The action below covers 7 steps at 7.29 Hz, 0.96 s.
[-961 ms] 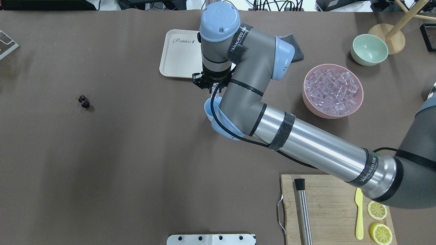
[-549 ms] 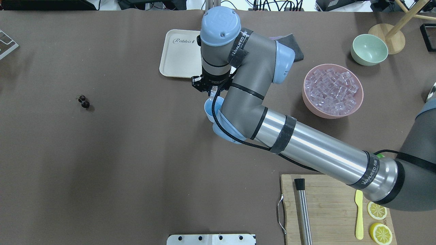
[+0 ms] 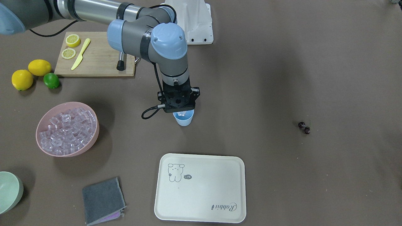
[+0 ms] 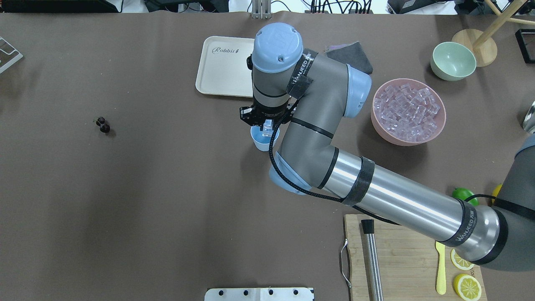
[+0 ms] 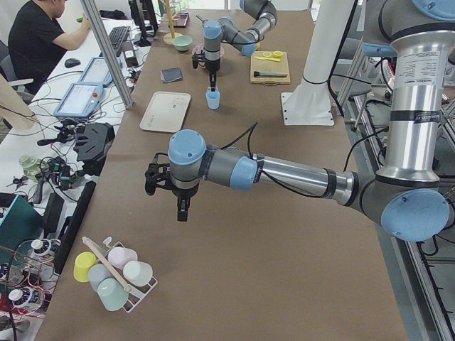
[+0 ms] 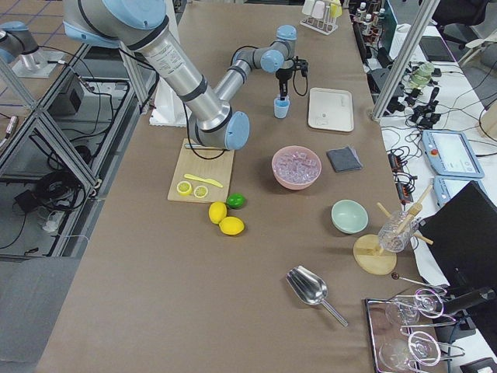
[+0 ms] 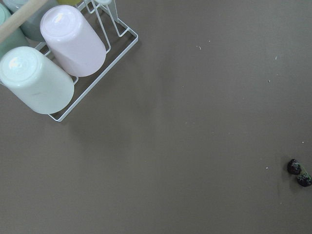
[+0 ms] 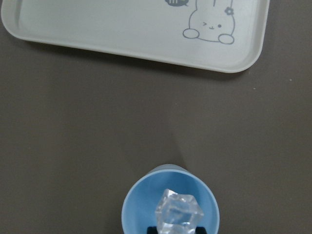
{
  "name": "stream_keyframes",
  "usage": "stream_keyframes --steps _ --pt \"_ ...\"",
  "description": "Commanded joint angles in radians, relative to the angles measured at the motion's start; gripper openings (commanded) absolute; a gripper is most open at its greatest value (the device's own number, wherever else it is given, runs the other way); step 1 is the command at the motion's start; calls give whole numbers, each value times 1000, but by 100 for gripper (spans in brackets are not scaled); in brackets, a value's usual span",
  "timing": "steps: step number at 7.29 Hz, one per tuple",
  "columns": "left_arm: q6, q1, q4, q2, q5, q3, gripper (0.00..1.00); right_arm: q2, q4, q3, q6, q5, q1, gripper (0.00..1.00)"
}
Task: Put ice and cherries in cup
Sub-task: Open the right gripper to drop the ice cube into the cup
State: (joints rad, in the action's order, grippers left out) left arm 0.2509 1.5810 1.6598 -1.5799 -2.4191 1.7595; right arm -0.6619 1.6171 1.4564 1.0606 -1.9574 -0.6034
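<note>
The light-blue cup [image 4: 260, 143] stands upright mid-table; it also shows in the front view [image 3: 183, 119] and the right wrist view [image 8: 141, 204]. My right gripper [image 4: 266, 126] hangs straight over the cup's mouth, shut on one clear ice cube [image 8: 178, 210]. The heap of ice [image 4: 407, 109] fills the pink bowl [image 4: 378, 121] to the cup's right. The cherries [image 4: 103, 125] lie on the table far left, also in the left wrist view [image 7: 299, 173]. My left gripper [image 5: 183, 209] shows only in the exterior left view, hanging over bare table; I cannot tell whether it is open or shut.
A cream tray [image 4: 221, 67] and a grey cloth [image 4: 355, 54] lie beyond the cup. A pale green bowl [image 4: 453, 60] is at the far right. A cutting board [image 4: 401, 251] holds lemon slices, a knife and a metal muddler. A rack of upturned cups [image 7: 53, 63] stands near the left arm.
My right arm has drawn back toward the robot and slightly right, bringing the held ice cube from beyond the cup's far rim to over its mouth. The cherries have not moved.
</note>
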Motion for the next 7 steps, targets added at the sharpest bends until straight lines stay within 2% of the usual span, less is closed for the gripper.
stream_keyframes --steps 1,3,4,6,7 --pt "1 1 -2 0 0 -2 98 1 0 7 28 2 14 16" --pt "1 1 -2 1 0 -6 98 2 0 9 27 17 14 18" --pt "4 1 -2 1 0 -6 98 -2 -2 9 18 29 14 71" --pt "1 1 -2 6 0 -8 98 2 -2 12 15 29 10 72" --pt "-1 1 -2 5 0 -14 98 2 -2 12 15 31 10 78"
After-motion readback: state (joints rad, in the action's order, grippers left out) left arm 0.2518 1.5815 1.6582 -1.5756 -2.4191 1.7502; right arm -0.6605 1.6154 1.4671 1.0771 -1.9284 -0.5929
